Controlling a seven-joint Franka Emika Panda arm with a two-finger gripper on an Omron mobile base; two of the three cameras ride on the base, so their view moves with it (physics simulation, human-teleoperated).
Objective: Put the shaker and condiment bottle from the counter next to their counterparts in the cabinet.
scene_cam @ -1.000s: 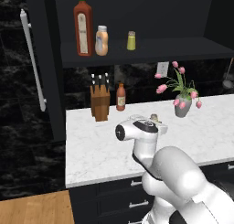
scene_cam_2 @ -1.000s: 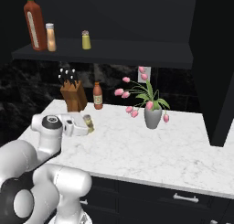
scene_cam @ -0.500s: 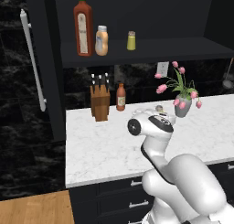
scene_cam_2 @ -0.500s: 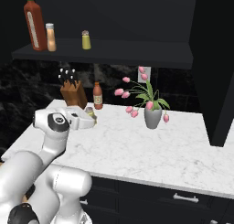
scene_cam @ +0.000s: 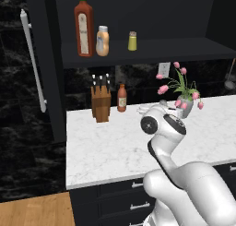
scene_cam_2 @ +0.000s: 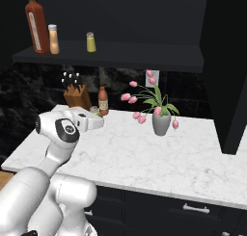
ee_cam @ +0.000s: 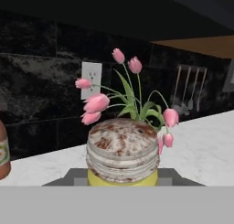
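Note:
My gripper (ee_cam: 122,176) is shut on the shaker (ee_cam: 122,150), a small yellow cylinder with a mottled grey-brown cap, seen close up in the hand view. From the base views the gripper (scene_cam_2: 96,116) hangs just above the counter (scene_cam: 106,146), near the slim red-brown bottle, with the shaker (scene_cam_2: 98,113) at its tip. The peach-orange condiment bottle (scene_cam: 102,40) stands on the cabinet shelf (scene_cam: 184,47) right beside the tall red green-capped bottle (scene_cam: 83,26). The twin yellow shaker (scene_cam: 132,40) stands a little to their right.
A slim red-brown bottle (scene_cam: 121,98) and a knife block (scene_cam: 101,100) stand at the back of the counter. A grey vase of pink tulips (scene_cam_2: 161,122) stands right of the gripper. The open cabinet door with its white bar handle (scene_cam: 32,59) hangs at the left.
The arm has swung to the right and a little toward the back wall, carrying the shaker with it. The things on the shelf and counter have not moved.

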